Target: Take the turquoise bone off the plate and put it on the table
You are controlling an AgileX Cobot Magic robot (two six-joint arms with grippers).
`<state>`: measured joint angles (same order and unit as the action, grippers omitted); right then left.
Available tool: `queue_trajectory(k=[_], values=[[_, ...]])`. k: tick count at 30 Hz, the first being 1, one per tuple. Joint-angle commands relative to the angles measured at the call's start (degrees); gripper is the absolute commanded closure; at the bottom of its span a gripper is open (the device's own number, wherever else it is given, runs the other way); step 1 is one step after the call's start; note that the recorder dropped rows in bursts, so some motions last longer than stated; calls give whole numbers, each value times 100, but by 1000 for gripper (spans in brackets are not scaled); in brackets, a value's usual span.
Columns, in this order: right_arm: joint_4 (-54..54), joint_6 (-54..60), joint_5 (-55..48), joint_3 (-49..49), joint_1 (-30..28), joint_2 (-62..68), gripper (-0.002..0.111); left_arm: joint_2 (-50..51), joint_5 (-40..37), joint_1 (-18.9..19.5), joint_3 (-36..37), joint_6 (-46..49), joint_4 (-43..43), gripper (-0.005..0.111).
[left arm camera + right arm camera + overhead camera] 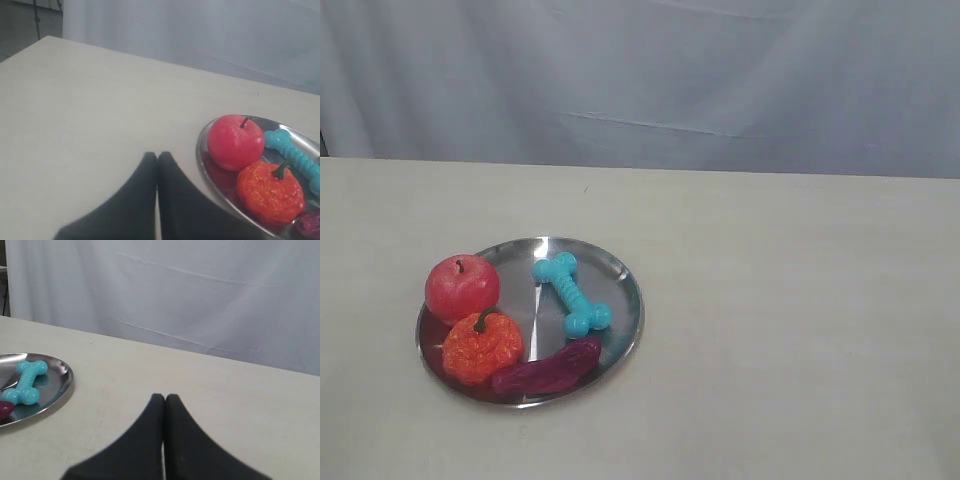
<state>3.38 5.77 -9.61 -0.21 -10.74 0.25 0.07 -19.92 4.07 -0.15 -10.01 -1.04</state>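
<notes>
The turquoise bone (571,292) lies flat on the round silver plate (620,275), toward its right half, on the left part of the beige table (790,320). The left wrist view shows the bone (295,156) behind the fruit on the plate (202,150); the right wrist view shows the bone (26,382) on the plate (62,382) off to one side. My left gripper (157,156) is shut with nothing in it, over bare table beside the plate. My right gripper (164,397) is shut and empty too, well apart from the plate. Neither arm shows in the exterior view.
On the plate with the bone lie a red apple (462,287), an orange pumpkin-like toy (482,348) and a dark purple oblong toy (546,366). A grey-white curtain (640,80) hangs behind the table's far edge.
</notes>
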Motion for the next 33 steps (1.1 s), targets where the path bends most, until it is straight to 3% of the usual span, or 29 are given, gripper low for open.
queue_trajectory(k=[1,26,33], values=[[-47,5,30,21,-34,-25,109,-7,30,-33,15,-11,-19,107],[-47,5,40,21,-34,-25,109,-7,30,-33,15,-11,-19,107],[80,-222,1219,21,-34,-25,109,-7,30,-33,15,-11,-19,107]])
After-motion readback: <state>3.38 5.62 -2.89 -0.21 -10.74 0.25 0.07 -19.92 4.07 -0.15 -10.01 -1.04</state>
